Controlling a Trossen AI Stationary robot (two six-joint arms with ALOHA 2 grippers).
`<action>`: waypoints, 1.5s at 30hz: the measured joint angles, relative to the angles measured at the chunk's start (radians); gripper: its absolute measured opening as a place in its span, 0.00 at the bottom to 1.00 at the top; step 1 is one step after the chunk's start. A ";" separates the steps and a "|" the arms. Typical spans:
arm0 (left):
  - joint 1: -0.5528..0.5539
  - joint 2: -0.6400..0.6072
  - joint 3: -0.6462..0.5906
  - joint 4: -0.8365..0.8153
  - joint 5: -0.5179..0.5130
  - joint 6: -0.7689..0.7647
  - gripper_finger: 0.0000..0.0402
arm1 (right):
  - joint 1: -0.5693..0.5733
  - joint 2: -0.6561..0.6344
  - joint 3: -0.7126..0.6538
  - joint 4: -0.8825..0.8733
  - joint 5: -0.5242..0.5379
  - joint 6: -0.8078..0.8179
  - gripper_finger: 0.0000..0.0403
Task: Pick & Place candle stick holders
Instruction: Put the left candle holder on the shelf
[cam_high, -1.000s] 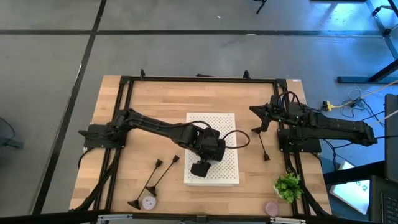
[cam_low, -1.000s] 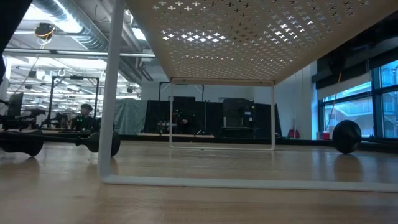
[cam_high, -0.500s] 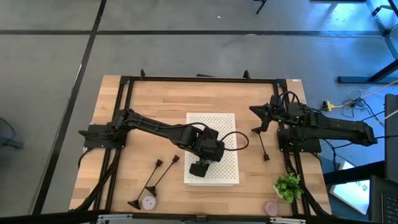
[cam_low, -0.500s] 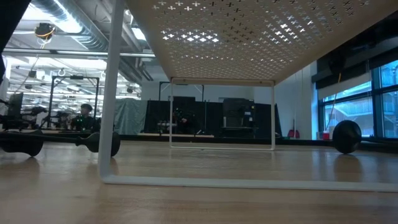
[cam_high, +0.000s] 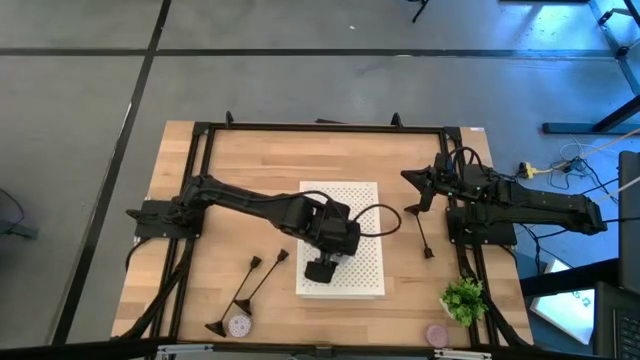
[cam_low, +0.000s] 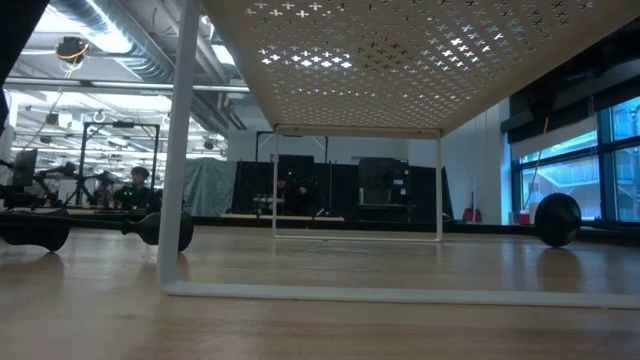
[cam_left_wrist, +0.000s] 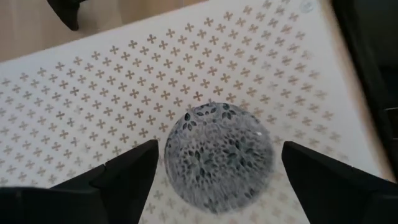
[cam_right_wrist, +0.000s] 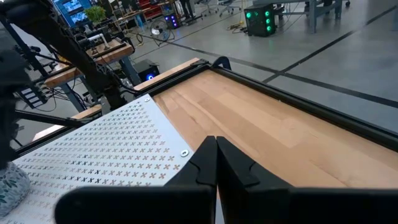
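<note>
Left gripper (cam_left_wrist: 214, 180) fingers apart, we saw it over patterned ball (cam_left_wrist: 219, 155) on perforated stand (cam_high: 350, 200); right gripper (cam_right_wrist: 216, 163) together, beside worktop (cam_high: 250, 160) edge.

The left arm (cam_high: 250, 205) lies across the white rack (cam_high: 360, 200), with a patterned ball (cam_left_wrist: 219, 152) between its spread fingers. Two holders (cam_high: 255, 285) clutter the wood left of the rack; another (cam_high: 420, 232) lies right. The table's (cam_high: 260, 155) far strip is bare.

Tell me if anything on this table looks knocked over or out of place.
Yes. All three candle stick holders lie flat on the wood: two left of the white perforated stand, one to its right. None stands upright.
</note>
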 joint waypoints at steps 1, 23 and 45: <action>0.000 0.000 0.022 -0.022 0.011 -0.010 0.85 | 0.000 0.000 0.000 0.000 0.000 0.000 0.00; -0.190 -0.036 0.131 -0.399 0.062 -0.455 0.87 | 0.000 0.000 0.000 -0.011 0.000 0.000 0.00; -0.690 -0.116 0.045 -0.399 -0.775 -0.903 0.87 | 0.000 0.000 0.000 -0.007 0.002 0.000 0.00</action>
